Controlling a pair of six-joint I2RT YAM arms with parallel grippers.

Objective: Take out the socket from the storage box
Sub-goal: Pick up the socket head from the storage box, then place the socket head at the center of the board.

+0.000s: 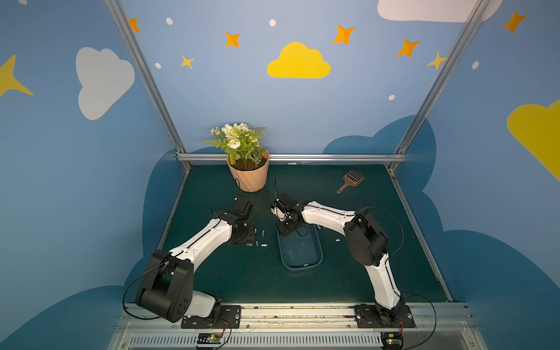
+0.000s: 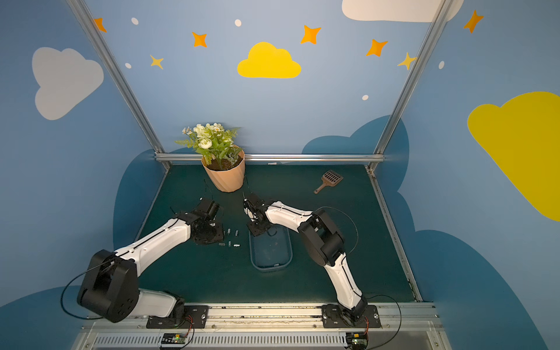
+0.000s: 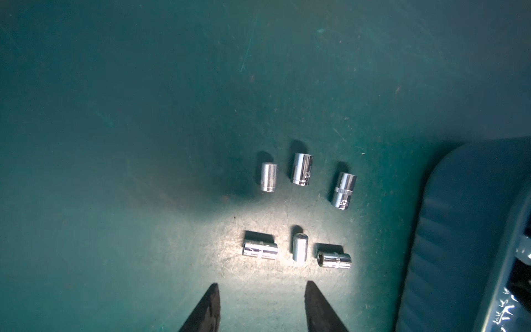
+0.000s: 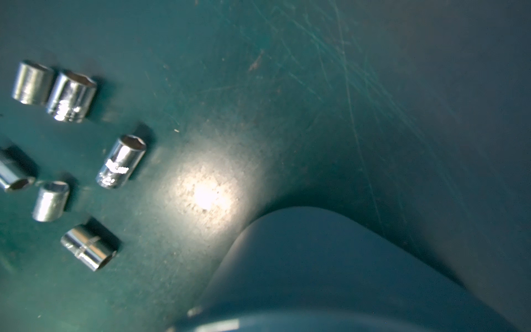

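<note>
My left gripper point(image 3: 260, 287) hangs half open and empty, near six sockets point(image 3: 300, 168) lying on the mat point(image 3: 115, 115) beside the box point(image 1: 318, 253). My right gripper point(image 1: 285, 228) hovers over the box's far end, and I cannot tell its grip.

Right end effector point(image 2: 257, 229) hangs over the storage box point(image 2: 270, 268), loose sockets point(image 2: 236, 233) lying just beside it.

Right wrist view: a shiny chrome cylindrical socket point(image 4: 13, 175) is cut off by the frame edge; the translucent bluish plastic storage box point(image 4: 316, 273) is blurred and cropped. Centre of a top view: the right gripper point(image 1: 287, 228) hides its own jaws.
</note>
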